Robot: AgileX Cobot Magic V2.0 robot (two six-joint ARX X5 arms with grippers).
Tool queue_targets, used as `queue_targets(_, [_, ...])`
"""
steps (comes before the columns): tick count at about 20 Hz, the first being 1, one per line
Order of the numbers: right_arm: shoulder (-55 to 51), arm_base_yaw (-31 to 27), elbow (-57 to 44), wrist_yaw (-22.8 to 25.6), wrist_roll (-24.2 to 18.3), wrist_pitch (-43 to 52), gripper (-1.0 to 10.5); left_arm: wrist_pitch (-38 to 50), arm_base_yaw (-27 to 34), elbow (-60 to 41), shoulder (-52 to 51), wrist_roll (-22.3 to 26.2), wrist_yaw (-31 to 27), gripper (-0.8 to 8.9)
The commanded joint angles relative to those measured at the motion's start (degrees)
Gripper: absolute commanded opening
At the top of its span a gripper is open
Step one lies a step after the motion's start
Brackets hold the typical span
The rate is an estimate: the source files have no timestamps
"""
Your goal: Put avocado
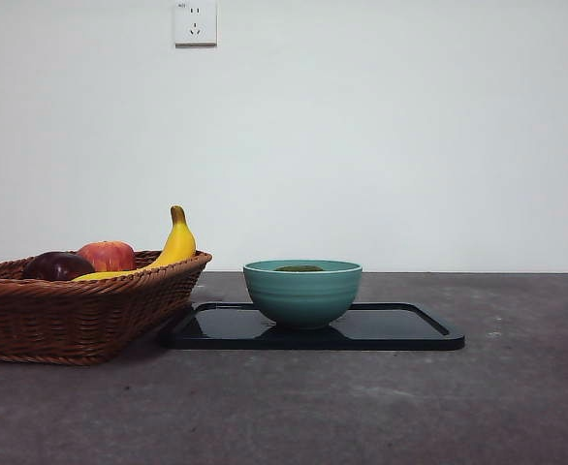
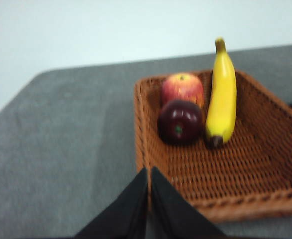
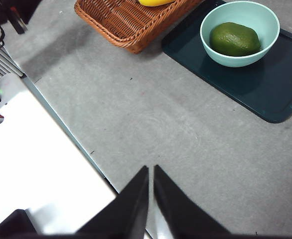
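Note:
The dark green avocado (image 3: 234,39) lies inside a teal bowl (image 3: 239,56) that stands on a dark tray (image 3: 265,89). In the front view only its top (image 1: 299,268) peeks over the bowl's rim (image 1: 302,293). My right gripper (image 3: 150,171) is shut and empty, well back from the bowl over bare table. My left gripper (image 2: 149,172) is shut and empty, short of the near rim of the wicker basket (image 2: 265,174). Neither arm shows in the front view.
The wicker basket (image 1: 71,310) stands left of the tray (image 1: 400,329) and holds a red apple (image 2: 182,88), a dark maroon fruit (image 2: 180,122) and a banana (image 2: 221,94). A white base plate (image 3: 41,169) borders the table by the right arm.

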Motion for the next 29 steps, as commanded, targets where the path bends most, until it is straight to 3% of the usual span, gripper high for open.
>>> queue_targets(1, [0.22, 0.57, 0.31, -0.07, 0.15, 0.61, 0.1, -0.61, 0.04, -1.2, -0.02, -1.29, -0.04, 0.1])
queue_targets(18, [0.2, 0.42, 0.31, -0.09, 0.35, 0.5, 0.1, -0.52, 0.04, -1.2, -0.02, -1.27, -0.04, 0.1])
queue_targets(21, [-2.1, -5.44, -0.37, 0.04, -2.86, 3.19, 0.1, -0.52, 0.04, -1.2, -0.02, -1.25, -0.04, 0.09])
queue_targets(23, [-5.88, -12.72, -4.11, -0.13, -2.82, 10.88, 0.1, -0.52, 0.04, -1.2, -0.02, -1.25, -0.04, 0.1])
queue_targets(29, [-21.53, -31.36, -26.47, -0.04, -3.3, 35.54, 0.1, -0.52, 0.04, -1.2, -0.02, -1.25, -0.04, 0.09])
